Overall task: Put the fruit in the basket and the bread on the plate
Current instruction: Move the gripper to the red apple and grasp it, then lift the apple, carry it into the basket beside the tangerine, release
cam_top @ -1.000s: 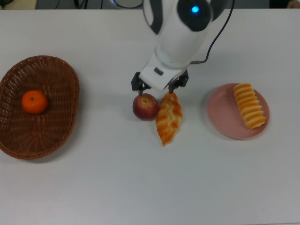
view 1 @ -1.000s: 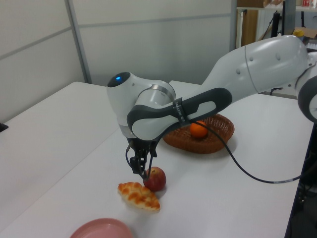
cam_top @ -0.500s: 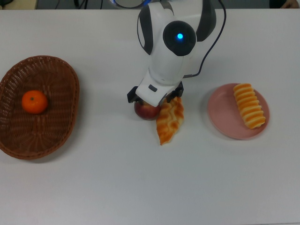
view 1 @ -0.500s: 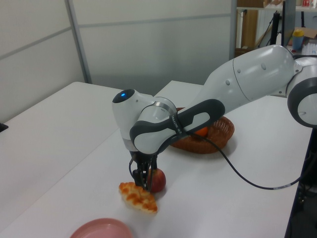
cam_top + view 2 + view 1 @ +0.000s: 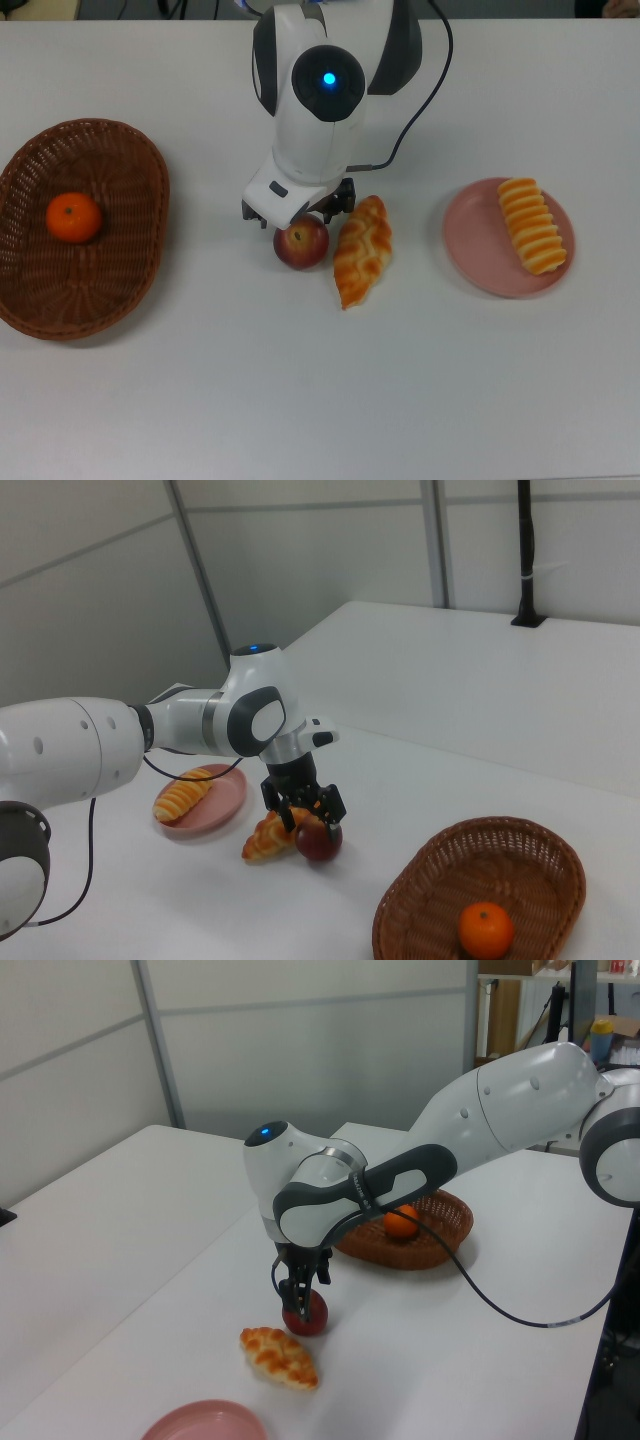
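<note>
Working across the top view from its left, I see the wicker basket (image 5: 82,228) at the table's edge with the tangerine (image 5: 74,218) lying inside it, toward the basket's left half. Well to the right, near the table's middle, my gripper (image 5: 296,215) is down at the apple (image 5: 301,243). In the left view its fingers (image 5: 293,1296) reach down onto the upper part of the apple, and in the right view they stand on either side of it; I read the jaws as still open around the apple, which looks to be resting on the white table (image 5: 320,390). Just beside the apple on the top view's right lies the braided loaf (image 5: 361,251), slanted, its upper end close to the gripper; I cannot tell whether loaf and apple touch. Further right sits the pink plate (image 5: 482,257), with the ridged roll (image 5: 532,225) lying across its right half. The arm (image 5: 328,90) comes in from the top edge, a blue light lit on it.
</note>
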You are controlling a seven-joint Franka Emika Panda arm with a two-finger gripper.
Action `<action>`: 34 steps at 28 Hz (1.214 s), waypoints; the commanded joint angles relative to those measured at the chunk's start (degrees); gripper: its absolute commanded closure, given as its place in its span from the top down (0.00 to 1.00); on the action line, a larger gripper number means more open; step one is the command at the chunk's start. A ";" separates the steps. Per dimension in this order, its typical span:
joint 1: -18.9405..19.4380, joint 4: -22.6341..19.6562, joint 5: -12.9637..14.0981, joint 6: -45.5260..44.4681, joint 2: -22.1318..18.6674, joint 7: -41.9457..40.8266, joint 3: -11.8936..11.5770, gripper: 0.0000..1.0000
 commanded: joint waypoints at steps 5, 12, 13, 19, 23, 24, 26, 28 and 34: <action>-0.04 -1.73 0.20 1.89 0.29 -1.27 -0.31 1.00; 0.40 -1.64 0.20 3.03 1.26 -1.27 -0.31 0.69; 0.31 -1.56 0.20 3.03 1.26 -1.27 -0.31 0.59; -0.13 -0.68 0.81 2.94 0.47 -1.18 -0.31 0.38; -0.56 1.69 1.08 2.50 -0.23 -0.57 -0.40 0.38; -1.00 1.78 1.17 2.50 -0.67 -0.57 -0.40 0.38; -2.50 2.40 1.25 2.50 -1.81 -0.74 -0.31 0.38; -2.85 3.10 1.34 2.50 -2.34 -0.57 -0.31 0.38; -6.71 3.63 1.25 2.50 -4.54 -0.92 -0.40 0.38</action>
